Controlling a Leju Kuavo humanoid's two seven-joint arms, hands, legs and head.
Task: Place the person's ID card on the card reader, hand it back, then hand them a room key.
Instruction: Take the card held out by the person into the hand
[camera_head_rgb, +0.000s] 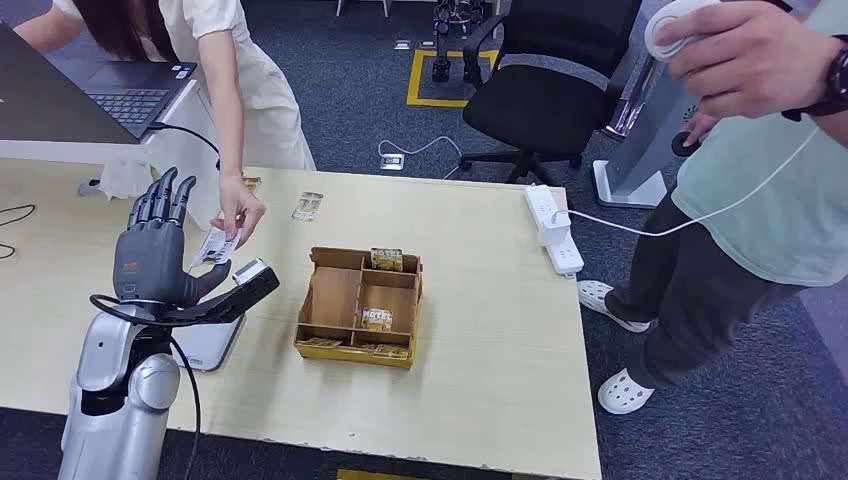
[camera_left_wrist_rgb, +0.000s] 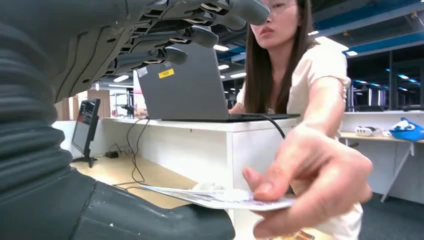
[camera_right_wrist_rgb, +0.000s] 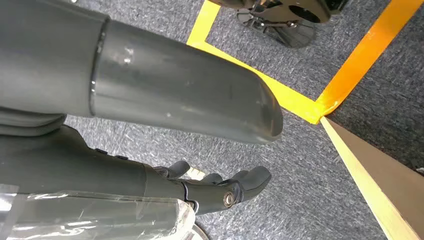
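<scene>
My left hand (camera_head_rgb: 150, 250) is raised over the table's left part, fingers spread upward and thumb out to the side. A person's hand (camera_head_rgb: 240, 212) holds a white ID card (camera_head_rgb: 215, 247) right at my thumb. In the left wrist view the ID card (camera_left_wrist_rgb: 220, 198) lies flat just over my thumb (camera_left_wrist_rgb: 150, 220), pinched by the person's hand (camera_left_wrist_rgb: 315, 180), while my other fingers (camera_left_wrist_rgb: 190, 30) stay well above it. A white flat card reader (camera_head_rgb: 205, 345) lies under my wrist, partly hidden. A cardboard box (camera_head_rgb: 335, 295) holds hotel key cards (camera_head_rgb: 377, 318). My right hand (camera_right_wrist_rgb: 215, 192) hangs over the carpet, holding nothing.
Two loose cards (camera_head_rgb: 307, 206) lie on the table behind the box. A power strip (camera_head_rgb: 553, 225) sits at the right edge. A second person (camera_head_rgb: 760, 200) with a controller stands to the right. A laptop (camera_head_rgb: 130, 95) is on the counter at back left, an office chair (camera_head_rgb: 545, 90) behind.
</scene>
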